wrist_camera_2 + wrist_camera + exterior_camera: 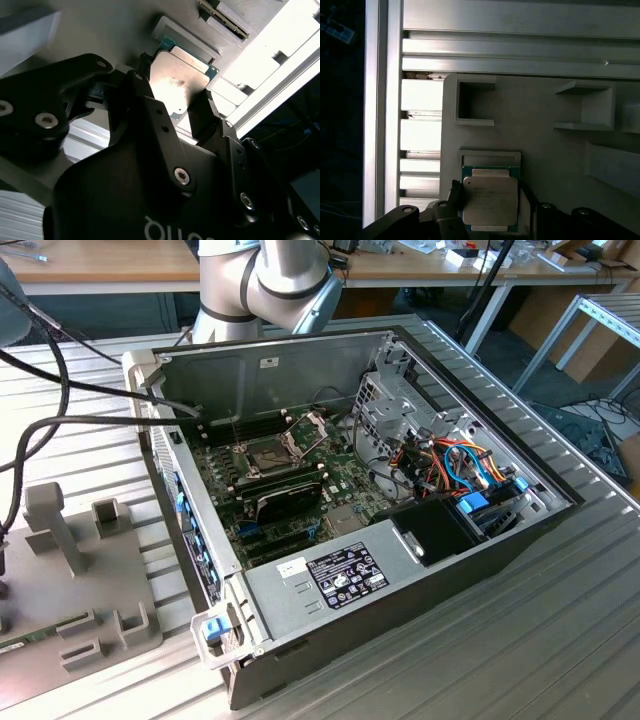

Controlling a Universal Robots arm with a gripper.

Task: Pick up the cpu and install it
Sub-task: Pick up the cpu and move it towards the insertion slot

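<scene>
Grips the cpu (181,75) by two opposite edges with the gripper (176,82), closed against it. Keeps it over its shallow pocket at the edge of the grey holder plate (545,155) on the bench (520,640). Faint print on its metal top, unreadable. Likewise the label (345,575) inside the open computer case (430,350).

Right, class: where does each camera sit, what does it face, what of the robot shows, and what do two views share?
Exterior view: off the arm, looking down into the open case; the arm shows behind.
First wrist view: on the wrist, facing the cpu in its grey holder; pincer shows.
Second wrist view: on the wrist, facing the cpu; pincer shows.
Shared: both wrist views show cpu and pincer.
</scene>
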